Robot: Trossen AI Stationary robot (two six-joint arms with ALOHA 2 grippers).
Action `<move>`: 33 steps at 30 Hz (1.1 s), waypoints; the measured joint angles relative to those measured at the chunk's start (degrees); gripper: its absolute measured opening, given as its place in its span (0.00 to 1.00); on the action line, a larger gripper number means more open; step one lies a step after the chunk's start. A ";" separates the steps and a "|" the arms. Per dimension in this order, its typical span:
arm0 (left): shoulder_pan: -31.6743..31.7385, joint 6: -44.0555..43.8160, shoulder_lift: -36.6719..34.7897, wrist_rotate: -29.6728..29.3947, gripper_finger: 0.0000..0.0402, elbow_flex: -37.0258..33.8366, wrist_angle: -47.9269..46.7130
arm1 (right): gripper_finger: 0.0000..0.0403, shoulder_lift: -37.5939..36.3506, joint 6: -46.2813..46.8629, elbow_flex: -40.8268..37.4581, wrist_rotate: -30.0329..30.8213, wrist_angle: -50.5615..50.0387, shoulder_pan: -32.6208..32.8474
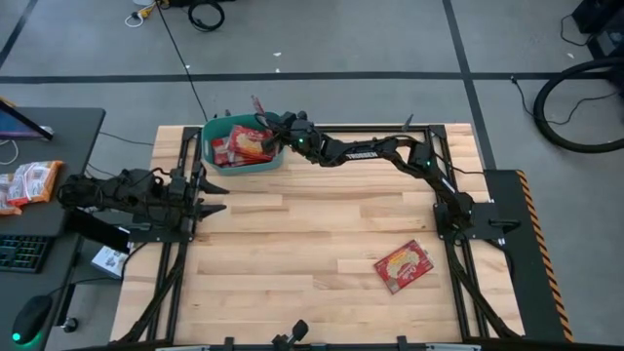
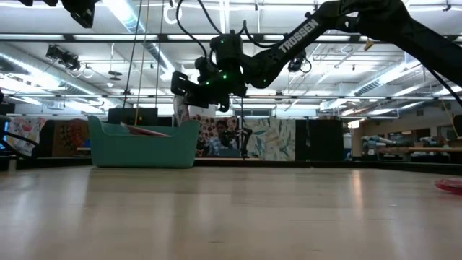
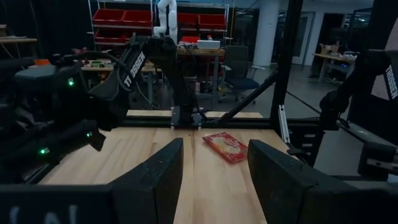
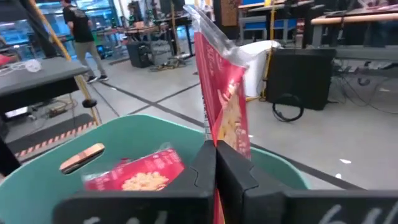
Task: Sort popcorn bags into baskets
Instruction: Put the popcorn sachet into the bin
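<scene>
two dark arms at a wooden bench (image 1: 292,253), viewed from above, level and from each wrist.

right gripper (image 1: 265,124) — reached across to the far left part of the bench, poised over the teal basket (image 1: 210,146); jaws pressed together on a red popcorn bag (image 4: 222,99), pinched near its lower edge and held upright above the basket's open top. same gripper (image 2: 189,85) in the level view: hanging above the basket's (image 2: 143,148) right end, clear of its rim.

inside the basket: several red bags piled flat, one (image 4: 140,175) lying just below the held bag; beside it the basket's handle hole (image 4: 82,157), the wooden bench showing through.

one further bag (image 1: 403,265) — flat on the bench near the right arm's base, well apart from the basket; seen also past the left fingers (image 3: 152,180) as a red packet (image 3: 225,146) on the boards.

left gripper (image 1: 216,196) — parked high at the bench's left edge, pointing inward, jaws spread apart with nothing between them.

more red packets (image 1: 29,183) stacked on the dark side desk (image 1: 68,136), off the bench to the left.
</scene>
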 joint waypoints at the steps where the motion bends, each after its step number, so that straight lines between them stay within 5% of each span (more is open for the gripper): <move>1: 0.00 -0.13 -0.02 0.01 0.46 0.00 -0.03 | 0.03 0.00 -0.06 0.00 -0.53 -0.08 0.02; 15: 0.00 -1.20 -0.02 0.02 0.46 0.00 -0.46 | 0.29 -1.71 -0.58 0.00 -19.74 -4.02 0.15; 20: 0.00 -1.37 -0.02 0.02 0.46 0.00 -2.19 | 0.29 -8.25 -8.03 0.07 -24.90 -21.27 1.59; 27: 0.00 -1.36 -0.02 0.02 0.46 0.00 -2.85 | 0.27 -15.06 -19.71 0.04 -24.89 -48.24 8.32; 33: 0.00 -1.37 -0.02 0.00 0.46 0.00 -3.89 | 0.26 -16.39 -19.69 0.04 -22.05 -68.57 16.07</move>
